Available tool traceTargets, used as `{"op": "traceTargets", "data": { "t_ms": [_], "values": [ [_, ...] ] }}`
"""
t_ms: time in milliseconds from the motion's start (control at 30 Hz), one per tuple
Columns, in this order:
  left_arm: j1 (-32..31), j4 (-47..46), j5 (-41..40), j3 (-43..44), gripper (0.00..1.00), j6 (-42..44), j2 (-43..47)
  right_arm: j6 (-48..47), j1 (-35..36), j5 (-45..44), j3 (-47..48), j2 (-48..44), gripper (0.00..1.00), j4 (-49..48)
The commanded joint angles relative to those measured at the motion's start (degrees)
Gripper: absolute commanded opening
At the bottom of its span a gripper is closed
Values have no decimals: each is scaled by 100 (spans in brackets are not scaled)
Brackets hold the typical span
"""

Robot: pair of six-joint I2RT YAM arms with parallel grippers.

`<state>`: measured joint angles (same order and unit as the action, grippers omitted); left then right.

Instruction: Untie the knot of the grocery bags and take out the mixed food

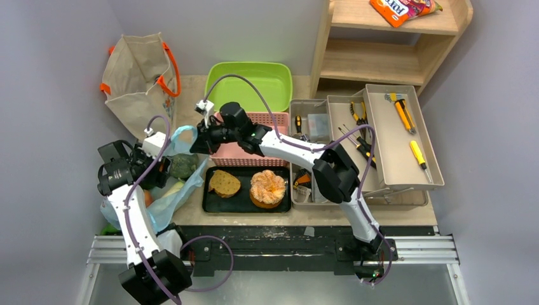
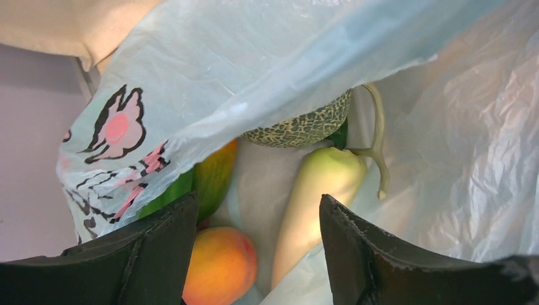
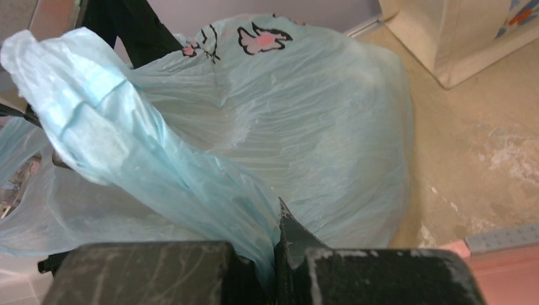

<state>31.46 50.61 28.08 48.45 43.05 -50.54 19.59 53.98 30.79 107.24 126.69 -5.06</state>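
The left wrist view shows peach point(image 2: 219, 267), radish point(image 2: 318, 190), melon point(image 2: 305, 127) past left gripper's point(image 2: 259, 213) parted jaws; right gripper point(image 3: 276, 254) clamps the bag handle point(image 3: 127, 146).

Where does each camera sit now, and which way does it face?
Top external: above, behind the bases, looking down on the table; both arms show.
Left wrist: looks into the blue bag at melon, radish, peach; open left gripper below.
Right wrist: looks across the bag toward the tote; right gripper shut on its handle.
Both wrist views share the bag's pink print.
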Motion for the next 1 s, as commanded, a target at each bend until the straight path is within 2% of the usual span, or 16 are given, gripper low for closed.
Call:
{"op": "traceTargets", "data": {
  "t_ms": [0,100,200,400,567,867,933,967],
  "values": [
    [24,-33,550,-239,67,591,59,-199,38,29,-366,-574,0,-237],
    [26,-110,706,-737,67,1259,347,-419,94,-68,-644,-625,0,-125],
    [25,283,1185,-915,67,2184,406,-517,103,-92,-717,-596,0,-57],
    [20,505,1574,-898,65,2937,-86,-570,121,-139,-563,-449,0,44],
    [-52,1040,1899,-830,64,3542,-289,-580,131,-152,-459,-360,0,113],
    [-476,170,1952,-977,60,2779,-389,-566,148,-161,-228,-244,0,202],
    [-599,-35,1908,-988,52,2487,-437,-595,148,-153,-194,-236,0,246],
    [-633,-67,1912,-986,45,2423,-477,-607,148,-141,-185,-233,0,263]
  ]
}}
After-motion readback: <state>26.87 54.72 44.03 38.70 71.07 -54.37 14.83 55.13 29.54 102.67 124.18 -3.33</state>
